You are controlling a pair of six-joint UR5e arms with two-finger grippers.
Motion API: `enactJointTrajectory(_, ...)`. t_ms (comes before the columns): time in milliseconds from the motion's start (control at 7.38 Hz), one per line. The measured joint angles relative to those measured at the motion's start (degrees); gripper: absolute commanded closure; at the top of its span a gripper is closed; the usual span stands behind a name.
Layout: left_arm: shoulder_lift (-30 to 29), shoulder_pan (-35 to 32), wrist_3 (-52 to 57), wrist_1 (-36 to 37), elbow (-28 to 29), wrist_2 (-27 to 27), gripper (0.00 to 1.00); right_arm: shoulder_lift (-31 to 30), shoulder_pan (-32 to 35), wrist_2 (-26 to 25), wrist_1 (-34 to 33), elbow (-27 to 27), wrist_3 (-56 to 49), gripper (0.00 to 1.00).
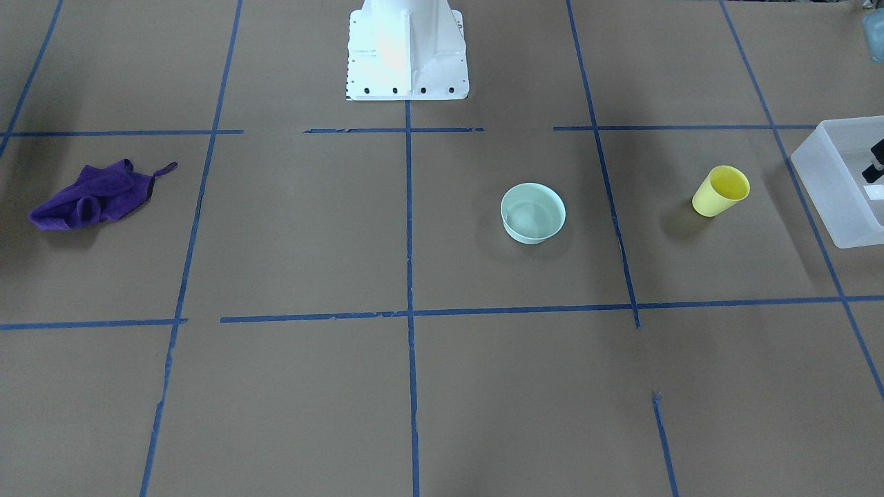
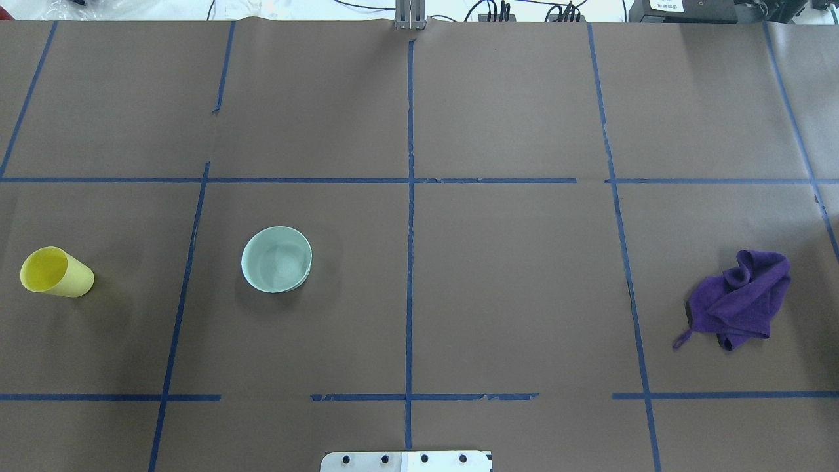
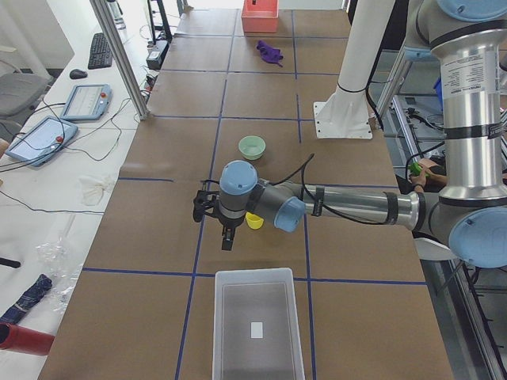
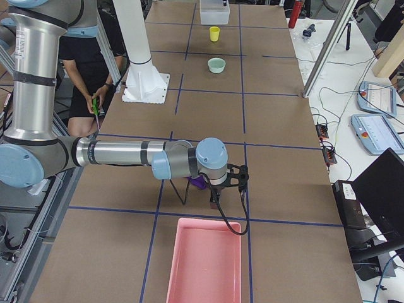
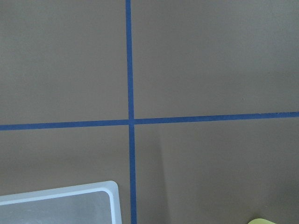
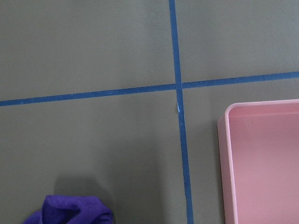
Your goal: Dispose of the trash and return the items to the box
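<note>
The yellow cup [image 1: 722, 191] stands mouth up on the brown table, a short way from the frosted-white box [image 1: 829, 193]. The cup also shows in the overhead view [image 2: 56, 272], and its rim shows at the bottom edge of the left wrist view [image 5: 264, 220]. The box holds only a white label and sits at the table's end [image 3: 218, 332]. My left gripper [image 3: 226, 237] hangs above the table between the cup and the box, and it is open. My right gripper [image 4: 213, 199] hangs over the purple cloth [image 4: 197, 183], and it is open.
A pale green bowl [image 1: 532, 212] stands near the table's middle. The purple cloth [image 2: 741, 301] lies crumpled at the other end, beside a pink tray [image 4: 205, 259]. Blue tape lines cross the table. The white robot base [image 1: 406, 48] stands at the table's edge.
</note>
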Motion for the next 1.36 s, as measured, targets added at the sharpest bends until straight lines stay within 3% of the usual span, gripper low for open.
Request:
enactJointTrajectory(542,3.8,10.9,-16.8,-11.3,-1.7,1.3,0.01,0.0,0.0,0.2,0.4,0.2,0.0,0.0)
enactJointTrajectory(1085,4.6,16.6,-23.2,-15.7,-0.7,4.8,0.01,0.0,0.0,0.3,0.5,0.1,0.1,0.0)
enactJointTrajectory(1356,4.0,19.6,-26.5,-20.8,2.8,7.5,0.01,0.1,0.0,0.3,0.5,0.1,0.1,0.0)
